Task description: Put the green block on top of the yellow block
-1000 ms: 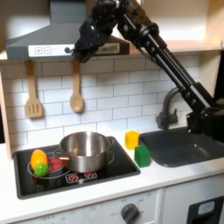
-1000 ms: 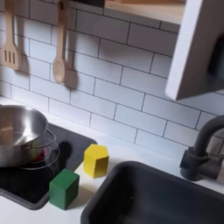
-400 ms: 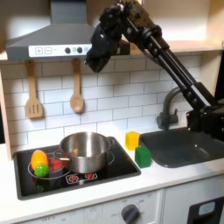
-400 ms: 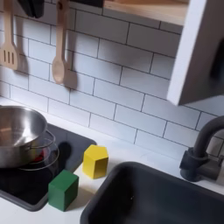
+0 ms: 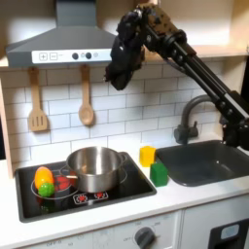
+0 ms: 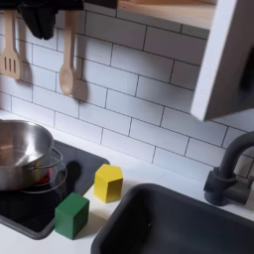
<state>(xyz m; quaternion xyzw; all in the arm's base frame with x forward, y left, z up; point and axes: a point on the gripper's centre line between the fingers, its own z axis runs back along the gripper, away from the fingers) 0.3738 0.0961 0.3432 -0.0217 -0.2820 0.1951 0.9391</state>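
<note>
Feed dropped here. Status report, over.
Gripper high above stove, empty, jaws unclear. Green block on countertop beside yellow block, unstacked. Nothing in the way.

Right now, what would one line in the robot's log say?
gripper: high by the hood, holding nothing | green block: on counter by stove, untouched | yellow block: behind it, apart | stacking: not begun

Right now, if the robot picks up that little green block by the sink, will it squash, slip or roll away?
The green block looks like a stiff, flat-sided cube, so it probably won't squash or roll. It is small beside the steel pot, so likely light. Its smooth faces might slip a little in the gripper, which hangs high above.
</note>
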